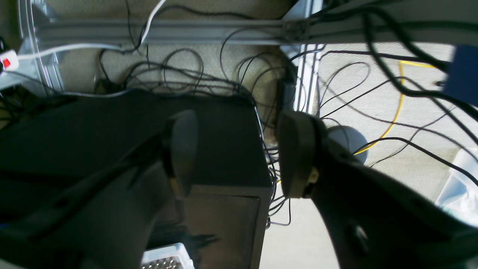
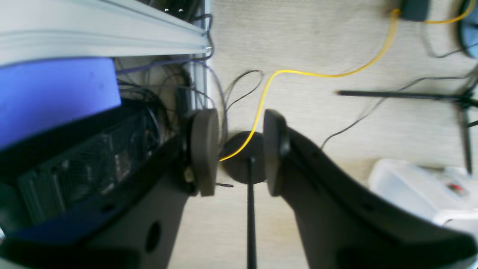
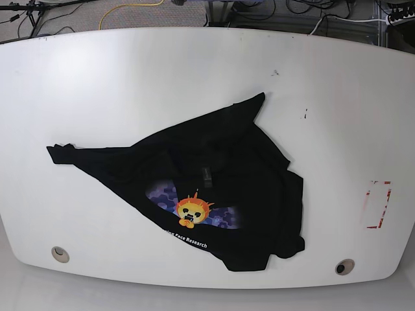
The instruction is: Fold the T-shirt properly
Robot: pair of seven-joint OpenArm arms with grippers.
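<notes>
Both empty: left gripper (image 1: 239, 153) about half open; right gripper (image 2: 239, 151) apparently part-open.

— Where does the base camera sit?
— High up, looking straight down on the white table (image 3: 97, 78), wide enough to take in all of it.
— And the wrist ones?
— Each peers out past its own fingers, close behind them. The left looks at cables and a dark box (image 1: 224, 149) between its fingertips; the right at carpet.
— Anything shared?
— A yellow cable (image 2: 317, 74) beyond the fingers shows in all three views.
</notes>
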